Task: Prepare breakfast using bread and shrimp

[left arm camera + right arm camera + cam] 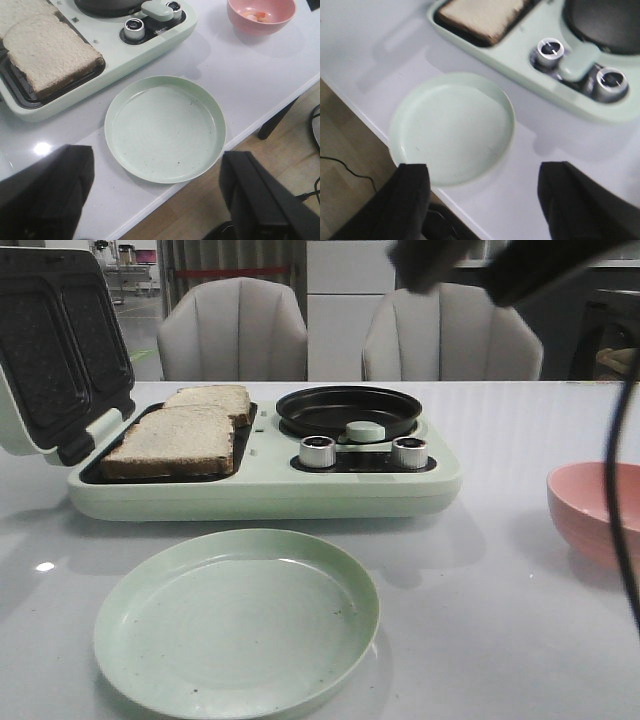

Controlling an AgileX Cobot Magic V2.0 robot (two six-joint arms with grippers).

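Observation:
Two bread slices [170, 440] [212, 400] lie side by side in the open sandwich maker's left tray [90, 472]; they also show in the left wrist view [47, 50] and the right wrist view [482, 15]. The shrimp [257, 16] lies in the pink bowl [260, 15] at the table's right. My left gripper [157, 195] hangs open and empty high over the table's front edge, near the pale green plate [165, 127]. My right gripper [480, 200] is open and empty too, above the same plate [452, 127]. The right arm [520, 270] crosses the top of the front view.
The green plate [237, 618] sits in front of the appliance. A black round pan [348, 410], two metal knobs [318, 451] [409, 452] and a pale green knob [363, 430] fill the appliance's right half. Its lid [55, 340] stands open at the left. The pink bowl [595, 510] is at the right edge.

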